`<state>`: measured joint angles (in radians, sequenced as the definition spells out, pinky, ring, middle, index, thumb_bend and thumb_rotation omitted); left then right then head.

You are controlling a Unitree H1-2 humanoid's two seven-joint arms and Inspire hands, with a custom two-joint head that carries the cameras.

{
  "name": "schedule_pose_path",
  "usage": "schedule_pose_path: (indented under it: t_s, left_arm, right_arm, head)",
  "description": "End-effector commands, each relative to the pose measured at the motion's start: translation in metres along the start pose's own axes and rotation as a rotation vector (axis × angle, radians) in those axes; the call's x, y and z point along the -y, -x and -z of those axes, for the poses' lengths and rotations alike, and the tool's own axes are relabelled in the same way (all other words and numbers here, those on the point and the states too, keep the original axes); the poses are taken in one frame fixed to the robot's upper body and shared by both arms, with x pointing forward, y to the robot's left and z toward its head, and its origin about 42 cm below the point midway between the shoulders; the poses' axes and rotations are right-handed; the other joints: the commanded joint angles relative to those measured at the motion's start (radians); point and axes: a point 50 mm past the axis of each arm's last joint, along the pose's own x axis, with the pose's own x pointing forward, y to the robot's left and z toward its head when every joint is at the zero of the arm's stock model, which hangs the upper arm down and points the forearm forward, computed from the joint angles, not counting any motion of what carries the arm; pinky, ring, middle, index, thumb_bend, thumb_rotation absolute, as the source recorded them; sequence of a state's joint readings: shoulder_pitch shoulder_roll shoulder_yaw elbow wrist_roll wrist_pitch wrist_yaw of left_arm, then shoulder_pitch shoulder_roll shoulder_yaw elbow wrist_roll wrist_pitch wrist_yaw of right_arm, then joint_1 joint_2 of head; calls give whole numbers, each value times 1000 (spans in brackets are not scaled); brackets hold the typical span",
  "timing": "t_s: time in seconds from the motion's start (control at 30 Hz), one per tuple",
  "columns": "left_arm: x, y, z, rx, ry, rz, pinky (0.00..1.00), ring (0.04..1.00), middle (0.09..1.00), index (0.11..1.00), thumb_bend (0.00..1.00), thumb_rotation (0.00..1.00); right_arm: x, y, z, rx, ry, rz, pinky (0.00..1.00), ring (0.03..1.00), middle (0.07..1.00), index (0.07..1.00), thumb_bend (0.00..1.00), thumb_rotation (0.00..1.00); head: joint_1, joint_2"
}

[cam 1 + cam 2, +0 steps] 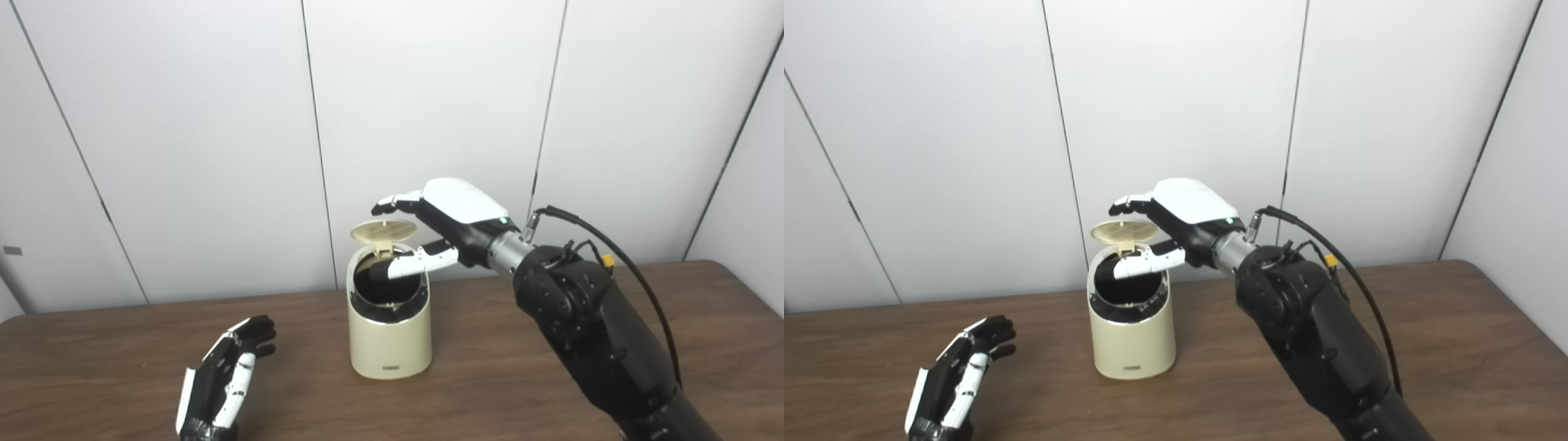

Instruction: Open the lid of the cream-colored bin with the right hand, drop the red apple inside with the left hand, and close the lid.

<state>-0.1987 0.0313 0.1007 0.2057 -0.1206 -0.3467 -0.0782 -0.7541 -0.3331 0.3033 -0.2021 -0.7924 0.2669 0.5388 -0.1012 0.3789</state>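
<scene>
Cream bin [389, 334] standing mid-tabletop [551, 392], lid [383, 231] hinged up. Right robot hand [450, 223] hovering at lid, fingers spread, gripping nothing. Left robot hand [223, 376] resting open, empty. Apple not showing, likely dropped inside; lid closing remaining.

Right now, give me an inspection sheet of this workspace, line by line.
Surface: brown wooden table, bare around the bin.
Job's things: cream-colored bin stands upright at the table's middle; its lid is raised, showing a dark opening. No red apple seen on the table or in either hand.
Clutter: nothing seen.
Hands: right hand reaches over the bin's opening, fingers spread, one finger above the lid and its thumb across the mouth. Left hand open, holding nothing, low over the table left of the bin.
Cables: black cable loops along the right arm from the wrist.
Surroundings: white panelled wall behind the table.
</scene>
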Motion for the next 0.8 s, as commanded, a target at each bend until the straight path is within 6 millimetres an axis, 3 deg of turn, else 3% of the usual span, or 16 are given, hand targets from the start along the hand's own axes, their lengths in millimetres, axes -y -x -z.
schedule_pose_path:
  t_s: [0.0, 0.1, 0.23, 0.3, 0.53, 0.77]
  left_arm:
    - [7, 15, 13, -49, 11, -16, 721, 754, 754, 740, 248, 536]
    - [7, 15, 13, -52, -1, -12, 714, 754, 753, 742, 251, 568]
    - [7, 14, 12, -54, 6, -12, 721, 756, 752, 739, 256, 575]
    - [7, 14, 12, -49, 1, -10, 723, 758, 756, 742, 257, 571]
    - [10, 15, 8, -42, 6, -15, 705, 748, 748, 733, 252, 547]
    - [16, 14, 1, -46, 13, -18, 692, 735, 737, 722, 250, 547]
  right_arm:
    - [24, 4, -5, 33, 12, 74, 885, 882, 816, 801, 848, 928]
    - [20, 9, -1, 34, -25, 67, 905, 890, 825, 801, 842, 926]
    - [14, 14, 1, 29, -64, 51, 767, 879, 848, 797, 839, 897]
    - [12, 15, 2, 29, -72, 43, 761, 881, 847, 797, 835, 888]
    - [8, 18, 3, 31, -80, 43, 897, 883, 807, 783, 835, 869]
    - [7, 23, 8, 30, -108, 6, 941, 911, 803, 785, 840, 905]
  head:
    - [1, 0]
    - [1, 1]
    - [2, 6]
    - [3, 7]
    - [8, 24]
    - [15, 50]
